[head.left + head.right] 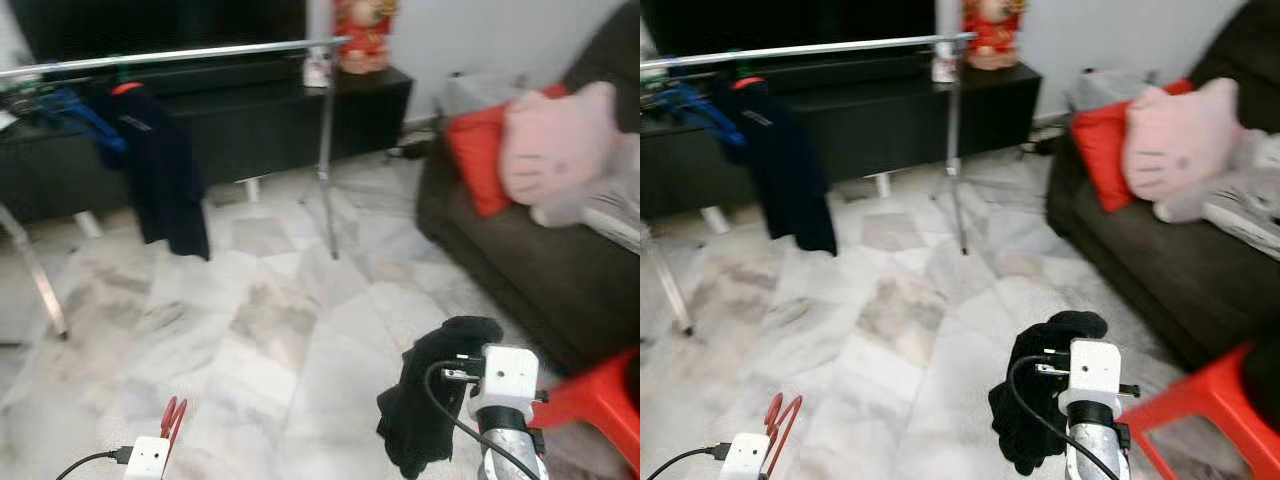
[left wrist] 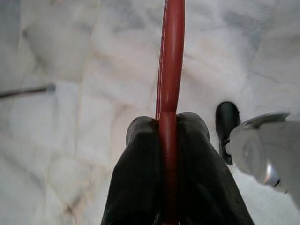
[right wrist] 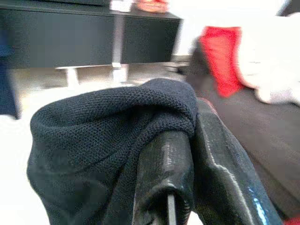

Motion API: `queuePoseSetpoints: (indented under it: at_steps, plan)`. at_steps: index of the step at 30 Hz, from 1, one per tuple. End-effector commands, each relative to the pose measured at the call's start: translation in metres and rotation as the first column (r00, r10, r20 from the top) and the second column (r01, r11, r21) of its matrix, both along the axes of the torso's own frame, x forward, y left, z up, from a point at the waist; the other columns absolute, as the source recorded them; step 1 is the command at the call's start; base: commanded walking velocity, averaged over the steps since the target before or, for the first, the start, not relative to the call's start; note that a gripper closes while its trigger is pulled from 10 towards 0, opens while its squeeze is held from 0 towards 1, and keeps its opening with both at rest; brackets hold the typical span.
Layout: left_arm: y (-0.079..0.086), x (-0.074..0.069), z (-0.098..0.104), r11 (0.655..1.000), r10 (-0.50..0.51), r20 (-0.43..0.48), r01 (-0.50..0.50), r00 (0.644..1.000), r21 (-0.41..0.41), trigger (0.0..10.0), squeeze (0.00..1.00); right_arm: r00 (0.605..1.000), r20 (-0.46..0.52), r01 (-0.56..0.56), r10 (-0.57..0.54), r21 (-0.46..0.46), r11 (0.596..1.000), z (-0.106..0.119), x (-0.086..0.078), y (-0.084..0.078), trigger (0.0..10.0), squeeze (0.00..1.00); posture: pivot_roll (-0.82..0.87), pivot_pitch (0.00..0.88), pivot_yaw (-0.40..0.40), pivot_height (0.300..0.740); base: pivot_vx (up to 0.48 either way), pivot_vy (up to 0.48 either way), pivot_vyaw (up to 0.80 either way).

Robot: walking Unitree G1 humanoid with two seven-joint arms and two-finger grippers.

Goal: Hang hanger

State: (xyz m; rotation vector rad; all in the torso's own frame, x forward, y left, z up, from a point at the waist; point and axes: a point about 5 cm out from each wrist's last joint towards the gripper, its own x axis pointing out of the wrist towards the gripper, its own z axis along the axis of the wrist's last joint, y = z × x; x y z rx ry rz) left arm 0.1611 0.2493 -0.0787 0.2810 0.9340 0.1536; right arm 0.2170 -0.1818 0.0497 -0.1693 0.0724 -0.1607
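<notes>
A red hanger [image 2: 169, 84] is clamped between the black fingers [image 2: 136, 183] of my left gripper [image 2: 168, 123], which is shut on it low at the left; the hanger's red loop [image 1: 172, 419] pokes up above the white wrist. My right gripper [image 3: 180, 140] is shut on a bunched black knitted garment [image 1: 430, 405], held low at the right over the floor. A silver clothes rail [image 1: 180, 55] runs across the back left, with a dark blue garment [image 1: 160, 175] hanging from it on a green hanger.
A black TV cabinet [image 1: 260, 110] stands behind the rail. A dark sofa [image 1: 530, 260] with a red cushion and a pink plush pillow [image 1: 560, 150] lines the right side. A red plastic stool [image 1: 600, 400] sits at the lower right. Marble floor lies between.
</notes>
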Motion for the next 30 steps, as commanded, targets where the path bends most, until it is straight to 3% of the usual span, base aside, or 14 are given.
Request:
queuePoseSetpoints:
  at_steps: [1,9,30]
  plan:
    - [-0.001,-0.005,-0.003,1.0,0.004,-0.03,-0.004,1.0,-0.003,10.0,0.0,0.999,0.033,-0.002,0.003,-0.009,1.0,0.008,0.003,-0.001,10.0,0.0,-0.02,0.0,-0.055,0.74,0.0,0.0,0.79]
    - [-0.006,-0.004,-0.004,0.999,-0.038,-0.048,0.038,0.998,0.006,10.0,0.0,0.999,0.04,-0.002,0.002,-0.006,1.0,0.014,0.013,-0.004,10.0,0.0,-0.02,0.0,-0.063,0.74,0.0,0.0,0.77]
    - [-0.01,-0.009,-0.008,0.998,-0.062,-0.081,0.061,0.995,-0.014,10.0,0.0,0.999,0.035,-0.033,0.031,0.044,0.998,0.014,0.013,0.0,10.0,0.0,-0.01,0.0,-0.066,0.74,0.0,0.0,0.79]
